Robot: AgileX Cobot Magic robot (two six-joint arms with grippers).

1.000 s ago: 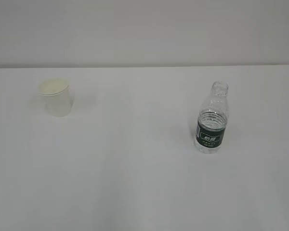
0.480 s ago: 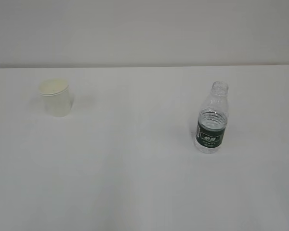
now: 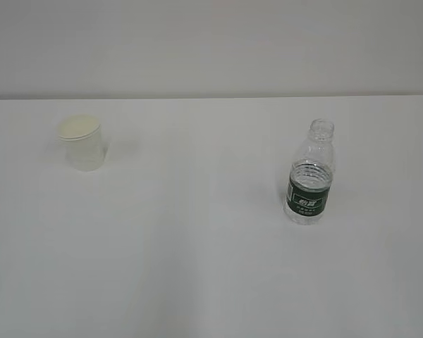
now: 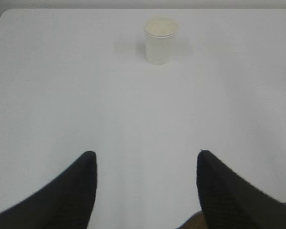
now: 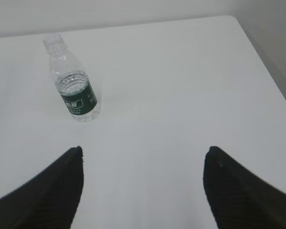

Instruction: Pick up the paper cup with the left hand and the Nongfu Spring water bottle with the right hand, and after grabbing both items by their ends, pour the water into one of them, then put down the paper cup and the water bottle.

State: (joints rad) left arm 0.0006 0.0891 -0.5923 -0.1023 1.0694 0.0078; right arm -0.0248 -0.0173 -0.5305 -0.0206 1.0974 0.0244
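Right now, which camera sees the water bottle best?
The exterior view: the water bottle stands upright, seen whole from the side, its green label readable. The right wrist view also shows it, but tilted and off to the left. The left wrist view misses it.

A white paper cup [image 3: 81,144] and a capless green-labelled water bottle [image 3: 309,173] stand upright, well apart.

A small white paper cup [image 3: 82,143] with a creamy inside stands upright on the left of a big white table [image 3: 197,267]. Well apart, on the right, a small clear plastic bottle [image 3: 310,173] with a dark green label stands upright too. Its top has no cap. A pale wall [image 3: 211,42] is behind.
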